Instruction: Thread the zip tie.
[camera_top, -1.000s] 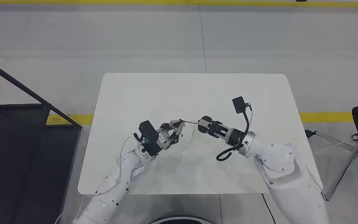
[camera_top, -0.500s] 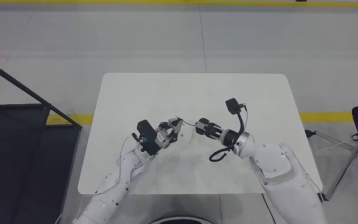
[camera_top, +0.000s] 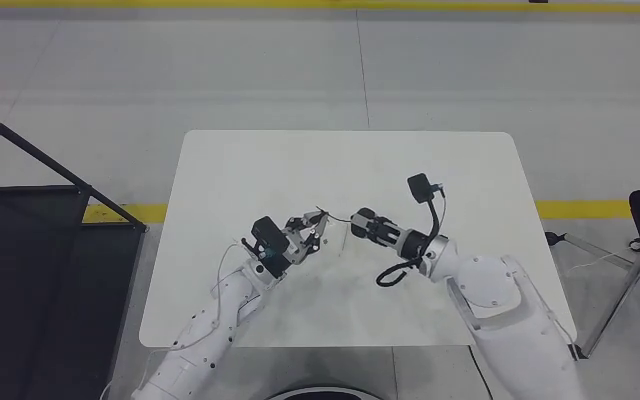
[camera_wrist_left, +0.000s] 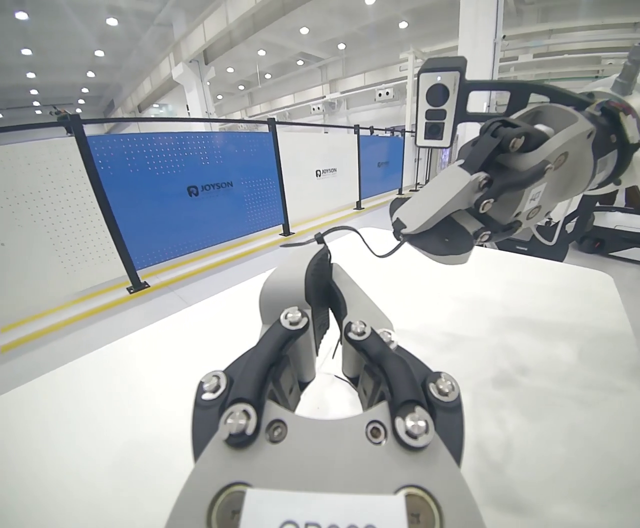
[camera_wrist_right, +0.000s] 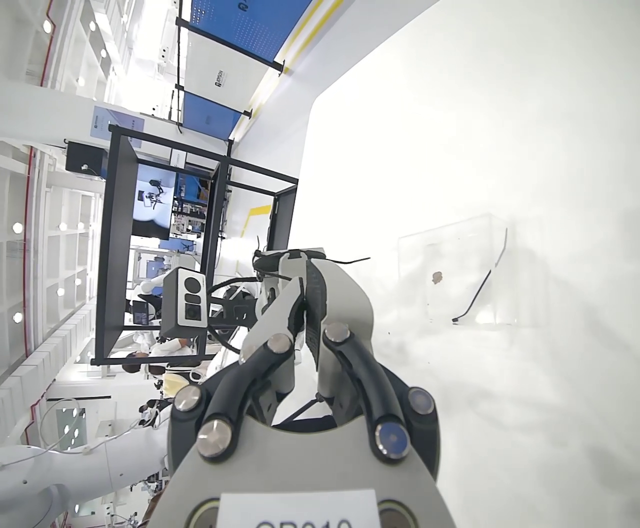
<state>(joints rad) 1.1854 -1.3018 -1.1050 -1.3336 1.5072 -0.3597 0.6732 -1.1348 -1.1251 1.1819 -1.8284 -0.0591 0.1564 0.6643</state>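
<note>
Top view overhead, far; 2 wrist views low, close, facing across table

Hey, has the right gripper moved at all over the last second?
Yes. In the top view the right gripper sits slightly nearer the table edge at picture left than a second ago, closer to the left gripper.

Both arms angle inward, the left tool and right tool facing tip to tip, just apart. Each tool's fingers are pinched together on the zip tie.
</note>
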